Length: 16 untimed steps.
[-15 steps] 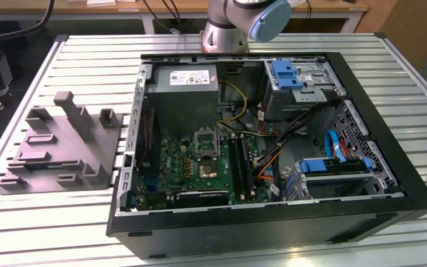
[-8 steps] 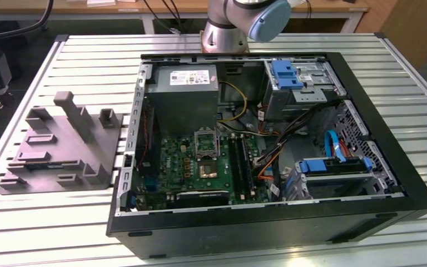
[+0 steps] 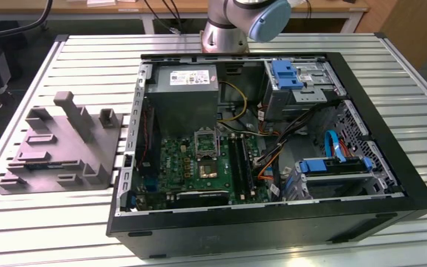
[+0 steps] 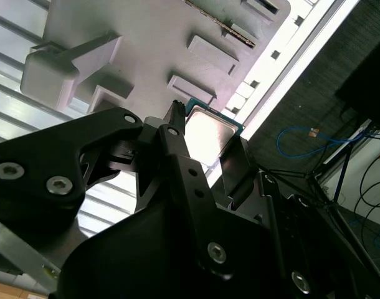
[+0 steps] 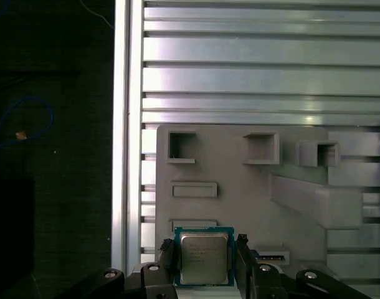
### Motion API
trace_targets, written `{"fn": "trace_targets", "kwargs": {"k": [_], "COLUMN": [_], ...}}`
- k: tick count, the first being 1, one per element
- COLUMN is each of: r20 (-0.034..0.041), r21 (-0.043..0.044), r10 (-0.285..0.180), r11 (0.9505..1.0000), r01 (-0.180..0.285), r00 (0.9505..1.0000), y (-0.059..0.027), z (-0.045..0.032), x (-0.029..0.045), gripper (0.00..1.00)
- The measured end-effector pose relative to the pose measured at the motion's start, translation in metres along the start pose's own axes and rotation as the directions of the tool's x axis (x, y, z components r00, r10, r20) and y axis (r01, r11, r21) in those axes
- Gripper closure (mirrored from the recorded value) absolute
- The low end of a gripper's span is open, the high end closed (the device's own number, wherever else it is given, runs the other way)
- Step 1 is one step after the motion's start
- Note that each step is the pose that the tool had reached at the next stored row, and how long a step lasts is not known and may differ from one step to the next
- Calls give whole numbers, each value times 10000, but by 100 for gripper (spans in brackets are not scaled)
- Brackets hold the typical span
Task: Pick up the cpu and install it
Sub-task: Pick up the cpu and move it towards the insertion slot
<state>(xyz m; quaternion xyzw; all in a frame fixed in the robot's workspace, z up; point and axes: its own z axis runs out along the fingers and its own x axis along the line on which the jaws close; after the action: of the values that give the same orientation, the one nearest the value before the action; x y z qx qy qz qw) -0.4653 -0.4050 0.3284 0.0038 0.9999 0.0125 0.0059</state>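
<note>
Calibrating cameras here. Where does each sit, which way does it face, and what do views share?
Exterior view: off the arm, high, looking down on the open black computer case and grey moulded tray; arm's base shows.
First wrist view: on the arm, looking down past the gripper, shut on the silvery square cpu, onto the tray.
Second wrist view: on the arm, looking obliquely along its black fingers.
Both wrist views share gripper, cpu, tray.

tray (image 3: 61,156) on table (image 3: 50,222), at exterior view's left of computer case (image 3: 273,222), cpu (image 5: 204,258) over tray

Bright light glares white off the cpu (image 4: 209,136).
</note>
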Motion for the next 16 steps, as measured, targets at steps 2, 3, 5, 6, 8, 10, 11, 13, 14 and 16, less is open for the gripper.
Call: {"fn": "trace_targets", "kwargs": {"k": [2,3,5,6,8,10,11,13,14,16], "r20": [0,-1,-1,0,0,-3,-3,-1,-1,2], "r21": [1,1,1,0,1,2,2,1,1,-1], "r10": [0,-1,0,0,-1,-1,0,-1,0,-1], "r11": [10000,10000,10000,10000,10000,10000,10000,10000,10000,10000], "r01": [0,1,0,0,1,1,0,1,0,1], "r00": [10000,10000,10000,10000,10000,10000,10000,10000,10000,10000], "y": [0,0,0,1,0,1,1,1,1,1], "z": [-5,-8,-21,-29,-31,-37,-41,-49,-54,-59], "x": [0,0,0,0,0,0,0,-1,0,-1], "gripper": [53,53,53,53,53,53,53,53,53,53]}}
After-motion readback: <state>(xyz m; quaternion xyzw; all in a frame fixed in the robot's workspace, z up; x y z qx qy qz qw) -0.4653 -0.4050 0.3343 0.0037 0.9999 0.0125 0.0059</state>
